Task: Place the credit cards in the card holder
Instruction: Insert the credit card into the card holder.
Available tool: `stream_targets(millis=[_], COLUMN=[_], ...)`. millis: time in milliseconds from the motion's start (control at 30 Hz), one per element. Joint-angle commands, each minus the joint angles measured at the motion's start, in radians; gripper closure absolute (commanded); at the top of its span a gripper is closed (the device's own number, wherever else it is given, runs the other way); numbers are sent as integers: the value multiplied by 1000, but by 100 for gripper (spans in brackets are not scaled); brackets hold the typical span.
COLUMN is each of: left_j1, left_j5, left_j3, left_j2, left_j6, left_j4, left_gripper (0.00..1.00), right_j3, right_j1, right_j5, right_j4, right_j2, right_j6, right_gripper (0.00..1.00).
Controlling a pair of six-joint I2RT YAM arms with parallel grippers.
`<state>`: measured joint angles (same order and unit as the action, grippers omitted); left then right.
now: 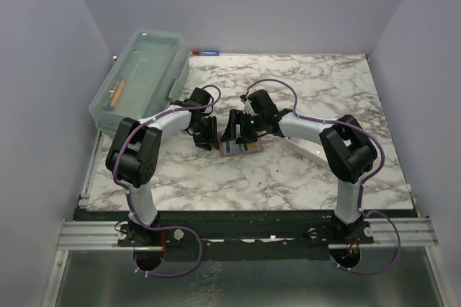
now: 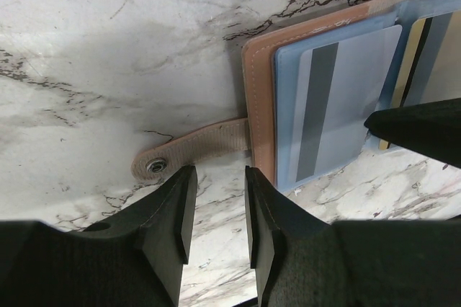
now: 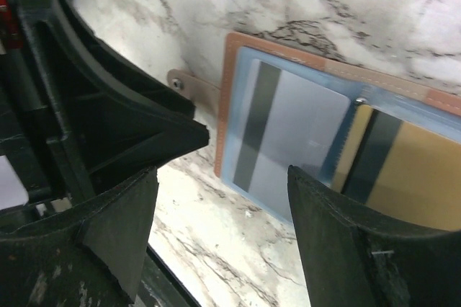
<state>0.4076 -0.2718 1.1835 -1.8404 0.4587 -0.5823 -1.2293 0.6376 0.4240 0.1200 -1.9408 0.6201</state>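
The card holder [image 1: 243, 148] lies open on the marble table, reddish-brown leather with blue inner pockets; it also shows in the left wrist view [image 2: 259, 98] and the right wrist view [image 3: 229, 98]. A light blue card with a dark stripe [image 2: 353, 98] [image 3: 302, 134] sits in its left pocket, and a tan-gold card with a dark stripe [image 2: 432, 55] [image 3: 414, 170] in its right one. No dark card shows. My left gripper [image 1: 207, 141] [image 2: 216, 202] hovers by the holder's snap strap [image 2: 184, 154], jaws slightly apart, empty. My right gripper [image 1: 232, 134] [image 3: 220, 184] is wide open over the holder's left edge.
A clear plastic lidded box [image 1: 140, 76] stands at the back left. A red and blue tool [image 1: 204, 52] lies at the back edge. A long white tray [image 1: 311, 150] lies under the right arm. The two grippers are close together.
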Motion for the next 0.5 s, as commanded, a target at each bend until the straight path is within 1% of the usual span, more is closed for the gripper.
stream_targets(millis=[0, 100, 233, 267, 333, 467], left_j1=[3, 3, 4, 4, 4, 5], left_j5=[-10, -7, -9, -9, -10, -9], left_j3=[12, 10, 11, 11, 13, 11], left_j2=[-17, -15, -14, -14, -14, -13], left_j6=[-8, -8, -9, -9, -8, -9], left_j4=[-7, -6, -6, -6, -5, -6], left_gripper=[62, 62, 62, 62, 62, 62], right_j3=[23, 26, -2, 1, 6, 1], right_j1=[1, 1, 2, 1, 1, 2], right_j5=[105, 71, -102, -123, -150, -158], right_j4=[-103, -80, 70, 88, 101, 109], right_j2=[-26, -3, 30, 34, 34, 12], right_j6=[29, 23, -23, -28, -36, -36], right_gripper=[24, 24, 22, 21, 20, 20])
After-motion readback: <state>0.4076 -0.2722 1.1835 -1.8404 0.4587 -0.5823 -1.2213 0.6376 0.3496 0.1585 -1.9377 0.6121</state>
